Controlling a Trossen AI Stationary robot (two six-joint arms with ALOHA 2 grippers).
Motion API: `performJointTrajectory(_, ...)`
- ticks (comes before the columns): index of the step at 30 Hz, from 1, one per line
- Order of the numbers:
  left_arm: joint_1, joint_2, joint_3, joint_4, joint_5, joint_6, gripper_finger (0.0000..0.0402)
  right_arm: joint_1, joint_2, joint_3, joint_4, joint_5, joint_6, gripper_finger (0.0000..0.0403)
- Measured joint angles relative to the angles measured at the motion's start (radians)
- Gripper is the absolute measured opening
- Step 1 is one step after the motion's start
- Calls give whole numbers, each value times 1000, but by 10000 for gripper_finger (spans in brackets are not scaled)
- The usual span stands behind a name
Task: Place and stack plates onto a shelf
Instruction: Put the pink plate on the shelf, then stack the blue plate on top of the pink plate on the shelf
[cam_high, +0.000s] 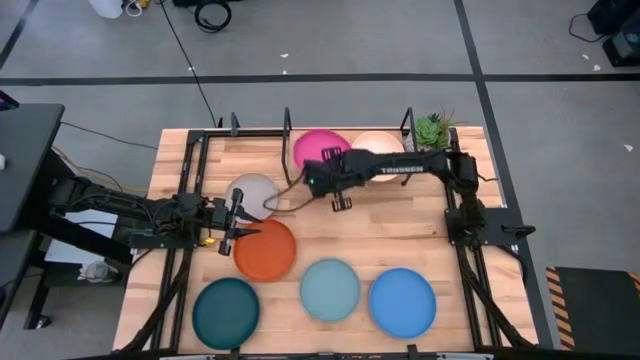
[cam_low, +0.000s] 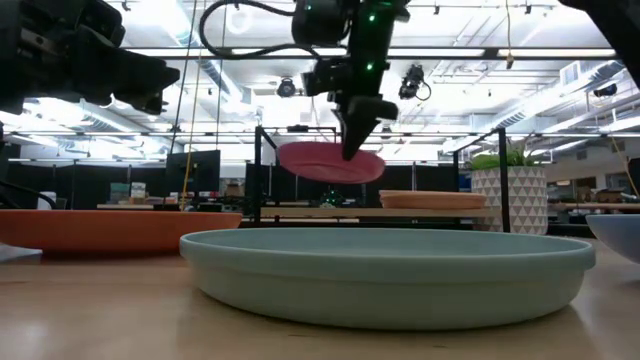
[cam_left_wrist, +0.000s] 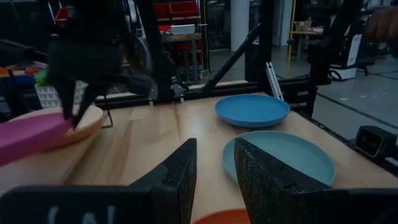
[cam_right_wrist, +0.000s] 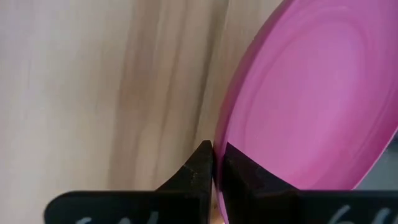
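My right gripper (cam_low: 352, 150) is shut on the magenta plate (cam_high: 322, 148), held above the left part of the wooden shelf (cam_high: 250, 150) at the table's far side. A pale peach plate (cam_high: 378, 143) lies flat on the shelf to its right. My left gripper (cam_left_wrist: 214, 168) is open and empty, hovering between the grey-white plate (cam_high: 252, 190) and the orange plate (cam_high: 266, 250). Dark teal (cam_high: 226, 312), light teal (cam_high: 330, 290) and blue (cam_high: 402, 302) plates lie flat along the near edge. My right gripper pinches the magenta plate's rim (cam_right_wrist: 219, 140) between its two fingers, one finger over the plate's inside and one outside, on the plate's near side. The fingers point down from above. The plate (cam_low: 330, 162) hangs clear above the shelf board, slightly tilted.
Thin black shelf posts (cam_high: 287, 122) stand around the board. A potted plant (cam_high: 432, 128) stands at the far right corner. Bare wood lies in the middle of the table, between the shelf and the near row of plates.
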Motion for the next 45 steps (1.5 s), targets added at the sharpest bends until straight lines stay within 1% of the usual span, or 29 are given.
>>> performJointTrajectory(3, 0, 0, 0, 0, 0, -9, 115, -35, 0, -1, 44, -62, -65, 27)
performJointTrajectory(8, 0, 0, 0, 0, 0, -27, 115, -96, 0, -57, 145, -145, -145, 27)
performJointTrajectory(11, 0, 0, 0, 0, 0, -30, 114, -116, 0, -98, 187, -139, -157, 27)
performJointTrajectory(16, 0, 0, 0, -1, 0, -34, 115, -120, 0, -121, 170, -147, -138, 33)
performJointTrajectory(19, 0, 0, 0, -1, 0, -34, 115, -118, 0, -123, 169, -171, -137, 46)
performJointTrajectory(25, 0, 0, 0, -1, 0, -34, 115, -109, 0, -118, 143, -160, -133, 84)
performJointTrajectory(28, 0, 0, 0, -1, 0, -34, 115, -89, 0, -93, 106, -120, -95, 102)
performJointTrajectory(30, 0, 0, 0, -1, 0, -35, 115, -70, 0, -76, 83, -137, -59, 111)
performJointTrajectory(32, 0, 0, 0, -3, 0, -39, 115, -52, 0, -72, 87, -216, -28, 118)
performJointTrajectory(35, 0, 0, 0, -16, 0, -54, 114, -20, 0, -72, 110, -377, -16, 123)
performJointTrajectory(37, 0, 0, 0, -19, 0, -53, 115, 12, 0, -79, 140, -421, 0, 125)
performJointTrajectory(39, 0, 0, 0, -19, 0, -54, 115, 46, 0, -83, 144, -426, 41, 126)
performJointTrajectory(45, 0, 0, 0, -34, 0, -60, 115, 172, 0, -93, 147, -424, 234, 126)
